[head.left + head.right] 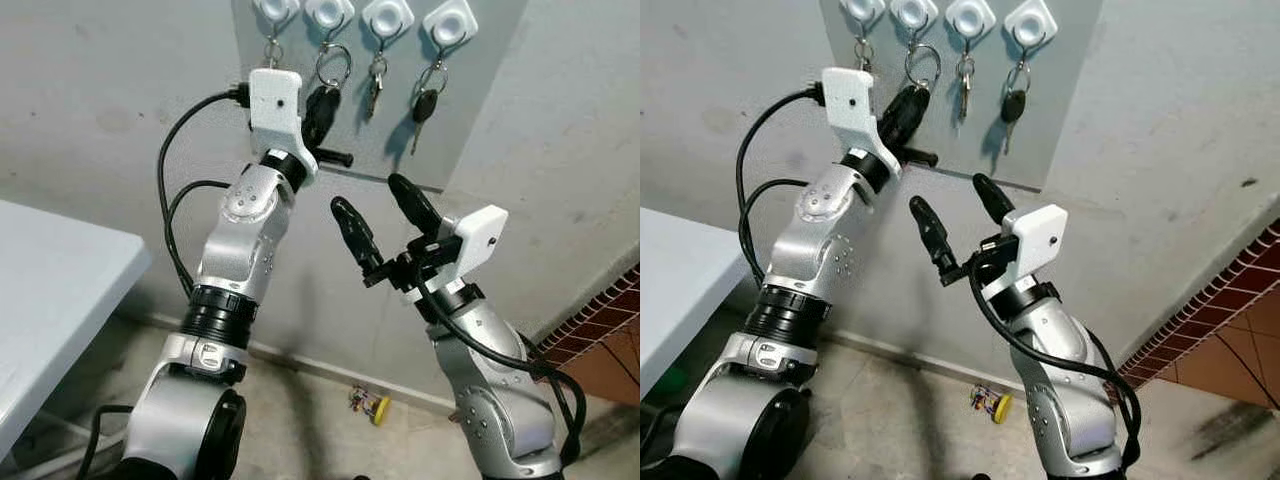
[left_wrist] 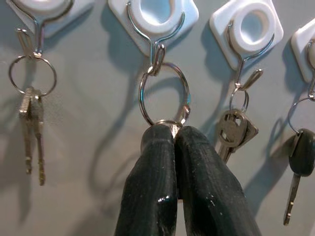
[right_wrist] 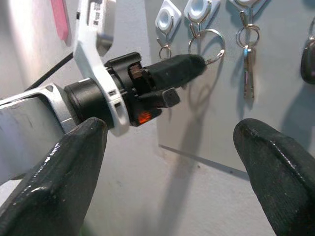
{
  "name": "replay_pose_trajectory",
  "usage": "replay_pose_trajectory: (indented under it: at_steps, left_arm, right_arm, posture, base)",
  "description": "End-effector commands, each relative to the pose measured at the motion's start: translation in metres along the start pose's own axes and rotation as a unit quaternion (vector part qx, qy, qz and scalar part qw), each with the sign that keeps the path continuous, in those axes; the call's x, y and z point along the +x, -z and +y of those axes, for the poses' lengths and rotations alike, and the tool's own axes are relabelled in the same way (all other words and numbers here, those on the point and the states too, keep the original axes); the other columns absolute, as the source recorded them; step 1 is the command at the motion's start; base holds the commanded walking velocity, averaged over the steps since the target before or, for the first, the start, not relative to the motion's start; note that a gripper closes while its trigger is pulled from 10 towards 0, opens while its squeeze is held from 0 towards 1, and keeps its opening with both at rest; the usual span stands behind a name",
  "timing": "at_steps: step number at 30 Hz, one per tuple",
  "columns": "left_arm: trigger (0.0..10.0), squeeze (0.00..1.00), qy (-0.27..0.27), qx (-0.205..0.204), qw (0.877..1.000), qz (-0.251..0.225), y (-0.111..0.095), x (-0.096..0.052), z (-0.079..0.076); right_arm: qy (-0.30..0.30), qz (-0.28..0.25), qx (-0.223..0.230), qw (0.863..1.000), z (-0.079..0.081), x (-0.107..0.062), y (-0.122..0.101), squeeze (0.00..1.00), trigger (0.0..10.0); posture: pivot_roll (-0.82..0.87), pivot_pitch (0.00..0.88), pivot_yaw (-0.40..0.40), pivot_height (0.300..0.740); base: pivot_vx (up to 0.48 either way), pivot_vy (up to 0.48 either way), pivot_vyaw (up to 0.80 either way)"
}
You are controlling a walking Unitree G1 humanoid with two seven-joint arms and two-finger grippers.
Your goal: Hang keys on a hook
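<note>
Left wrist view: left hand [image 2: 174, 135] pinches hooked key ring [image 2: 164, 93].

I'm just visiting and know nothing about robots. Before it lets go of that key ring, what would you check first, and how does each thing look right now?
1. Ring over the hook's wire: ok, its top hangs in the hook's bend.
2. Left gripper hold: ok, fingers shut on the ring's bottom.
3. Neighbouring keys free of the fingers: ok, they hang apart on their own hooks.
4. Right gripper out of the way: ok, open and below the board, holding nothing.
5. Keys on this ring: cannot tell, hidden behind the fingers.
6. Hook mount firm on the board: cannot tell.
</note>
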State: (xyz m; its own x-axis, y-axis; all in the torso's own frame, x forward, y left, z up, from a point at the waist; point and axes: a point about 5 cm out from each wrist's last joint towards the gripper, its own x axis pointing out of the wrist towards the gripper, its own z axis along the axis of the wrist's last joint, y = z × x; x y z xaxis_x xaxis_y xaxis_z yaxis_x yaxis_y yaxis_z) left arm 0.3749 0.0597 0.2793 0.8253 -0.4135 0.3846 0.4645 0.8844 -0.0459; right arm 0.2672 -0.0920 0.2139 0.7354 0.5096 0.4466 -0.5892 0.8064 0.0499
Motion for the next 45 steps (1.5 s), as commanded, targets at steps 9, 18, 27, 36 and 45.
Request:
replay_pose_trajectory:
  at_steps: [9,18,27,36,45]
  left_arm:
    - [10.0,0.0,0.008,0.005,1.0,-0.009,-0.01,-0.001,-0.002]
    - [10.0,0.93,0.033,-0.035,0.999,-0.017,-0.009,-0.006,-0.002]
    - [10.0,1.0,0.022,-0.059,0.998,-0.011,-0.007,-0.007,0.004]
    - [10.0,1.0,0.031,-0.062,0.998,0.006,0.001,-0.011,0.003]
    - [10.0,1.0,0.03,-0.051,0.998,0.021,0.008,-0.018,0.006]
  right_arm:
    - [-0.008,-0.012,0.003,1.0,0.004,0.0,-0.006,0.0,10.0]
    - [-0.008,-0.011,0.003,1.0,0.004,0.0,-0.005,0.0,10.0]
    - [-0.006,-0.013,0.003,1.0,0.004,0.0,-0.007,0.0,10.0]
    - [0.001,-0.009,0.006,1.0,0.004,-0.004,-0.006,0.0,10.0]
    - [0.001,-0.008,0.006,1.0,0.004,-0.004,-0.006,0.0,10.0]
  posture:
    - [-0.01,0.117,0.003,0.74]
    - [-0.01,0.12,0.003,0.74]
    - [-0.01,0.127,0.004,0.74]
    - [-0.02,0.141,0.007,0.74]
    - [-0.02,0.141,0.006,0.74]
  base:
    - [0.0,0.0,0.0]
    - [0.0,0.0,0.0]
    - [0.0,0.0,0.0]
    - [0.0,0.0,0.0]
    - [0.0,0.0,0.0]
